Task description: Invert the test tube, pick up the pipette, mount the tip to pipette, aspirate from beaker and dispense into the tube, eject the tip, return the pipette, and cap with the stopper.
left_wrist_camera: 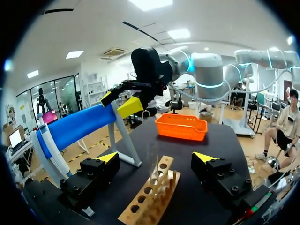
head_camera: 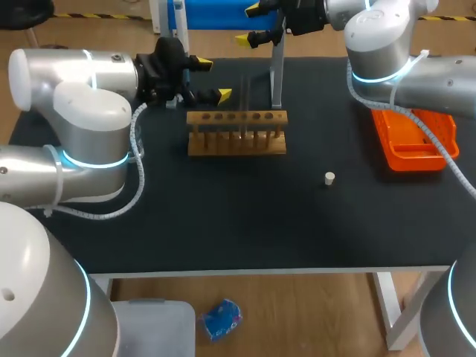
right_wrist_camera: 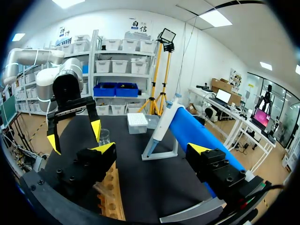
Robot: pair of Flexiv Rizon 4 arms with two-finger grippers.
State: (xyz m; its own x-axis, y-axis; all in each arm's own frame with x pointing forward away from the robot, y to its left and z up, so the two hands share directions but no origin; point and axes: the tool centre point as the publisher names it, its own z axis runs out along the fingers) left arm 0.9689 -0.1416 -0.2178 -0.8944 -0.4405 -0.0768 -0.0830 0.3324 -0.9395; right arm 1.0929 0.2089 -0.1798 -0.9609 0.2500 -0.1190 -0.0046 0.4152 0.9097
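Upper centre of the head view, the right gripper [head_camera: 251, 24] hangs open and empty, its 2 yellow tips spread wide. It is just beside the top of the grey stand [head_camera: 277, 74] that carries the white pipette [right_wrist_camera: 187, 129]. At upper left, the left gripper [head_camera: 214, 79] is also open and holds nothing, near the back left corner of the wooden rack [head_camera: 236, 132].

1 clear test tube [head_camera: 244, 111] stands upright in the rack at centre frame. Which end is up cannot be told. From the left wrist, the tube rises ahead of that gripper, between its parted fingers and touching neither.

The white stopper [head_camera: 329, 178] lies alone on the black table [head_camera: 223, 223], right of centre and well apart from the rack. An orange tray [head_camera: 413, 141] sits at the right edge, partly under the right arm. From the right wrist, a glass beaker [right_wrist_camera: 104, 137] shows beyond the rack, near the left gripper's tips.
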